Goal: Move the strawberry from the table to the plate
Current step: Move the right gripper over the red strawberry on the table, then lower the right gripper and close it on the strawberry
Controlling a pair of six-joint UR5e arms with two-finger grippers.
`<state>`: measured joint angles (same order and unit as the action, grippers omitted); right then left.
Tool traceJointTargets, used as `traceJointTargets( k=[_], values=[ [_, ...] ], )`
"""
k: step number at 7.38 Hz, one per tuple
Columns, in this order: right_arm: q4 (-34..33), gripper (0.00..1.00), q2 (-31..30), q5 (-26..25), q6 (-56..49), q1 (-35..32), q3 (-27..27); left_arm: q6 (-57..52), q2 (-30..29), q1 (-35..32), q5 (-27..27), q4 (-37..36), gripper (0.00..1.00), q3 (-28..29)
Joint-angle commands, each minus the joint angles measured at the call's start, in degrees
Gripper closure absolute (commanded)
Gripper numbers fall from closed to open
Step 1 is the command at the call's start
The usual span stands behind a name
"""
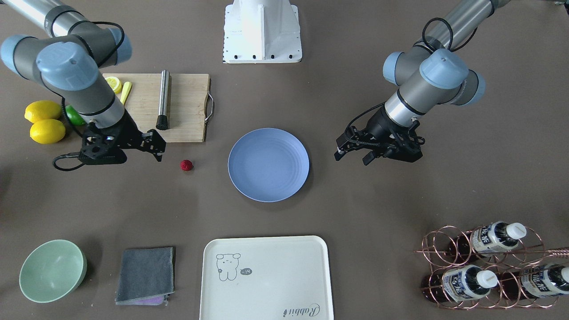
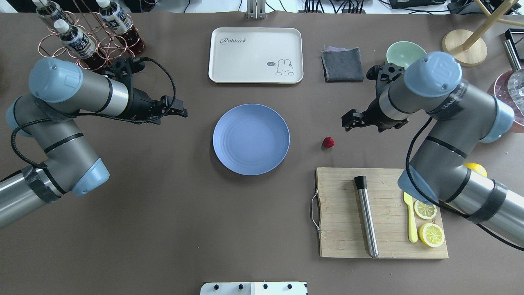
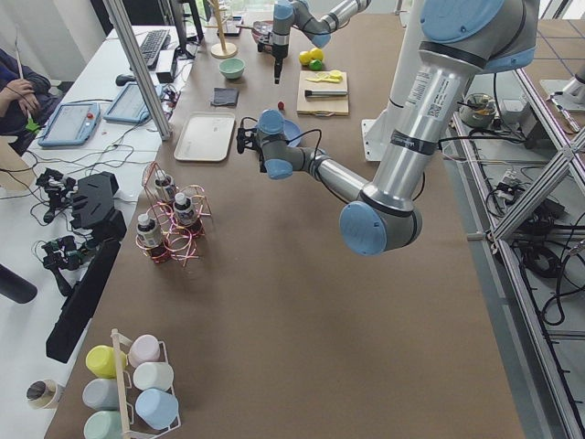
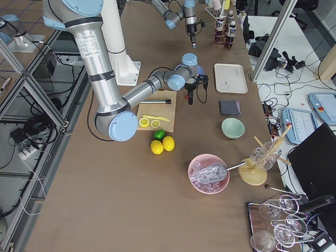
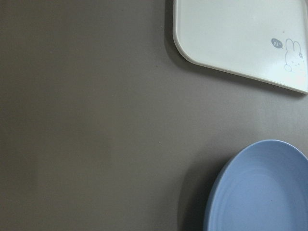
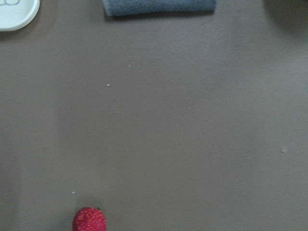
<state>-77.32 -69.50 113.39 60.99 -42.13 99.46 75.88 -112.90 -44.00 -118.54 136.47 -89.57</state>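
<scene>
The strawberry, a tiny bumpy red berry, lies on the brown-grey table between the cutting board and the plate. The light-blue plate holds nothing. My right gripper hovers open a short way from the berry, on the side away from the plate. In the right wrist view the strawberry shows at the bottom edge. My left gripper hangs open on the plate's other side. The plate's rim shows in the left wrist view.
A wooden cutting board carries a steel muddler, lemon slices and a yellow knife. Two lemons and a lime lie beside it. A cream tray, grey cloth, mint bowl and bottle rack line the far side.
</scene>
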Motion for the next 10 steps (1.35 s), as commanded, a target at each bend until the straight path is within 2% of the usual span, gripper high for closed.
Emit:
traceJointTargets(
  k=[1, 7, 10],
  values=[
    [0.50, 0.09, 2.35, -1.86, 1.32, 2.93, -3.12, -0.20, 1.80, -0.30, -0.03, 0.02, 0.02, -2.17],
    [0.59, 0.21, 5.95, -5.19, 5.28, 6.27, -7.07, -0.11, 2.16, -0.21, 0.32, -0.06, 0.02, -2.80],
    [0.68, 0.34, 6.48, -5.55, 5.45, 6.54, -7.88, -0.11, 2.16, -0.21, 0.32, 0.03, 0.02, -2.80]
  ],
)
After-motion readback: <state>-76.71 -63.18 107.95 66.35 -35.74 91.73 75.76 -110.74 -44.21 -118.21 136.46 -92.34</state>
